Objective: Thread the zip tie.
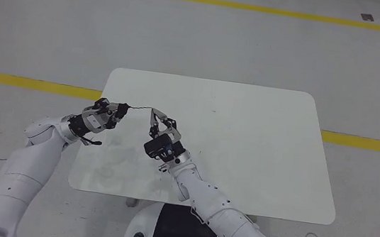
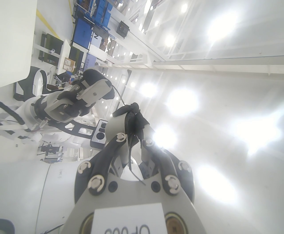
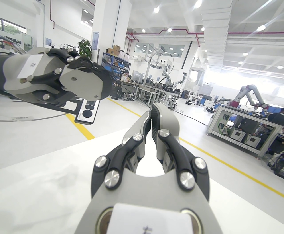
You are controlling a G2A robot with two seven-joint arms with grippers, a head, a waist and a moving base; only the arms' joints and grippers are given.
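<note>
Clamped tight on a thin black plastic zip tie (image 1: 139,106), strung between left gripper (image 1: 123,108) and right gripper (image 1: 154,115), ribbed grey fingers (image 3: 165,116) pressed together, above a smooth white round-cornered table (image 1: 258,141).

The right claw (image 3: 152,109) has its fingers pressed together above the white surface (image 3: 55,177), pinching the thin black zip tie (image 3: 142,100) at their tips. From there the tie stretches left to the left claw (image 3: 106,82), whose dark fingertips hold its far end.
</note>
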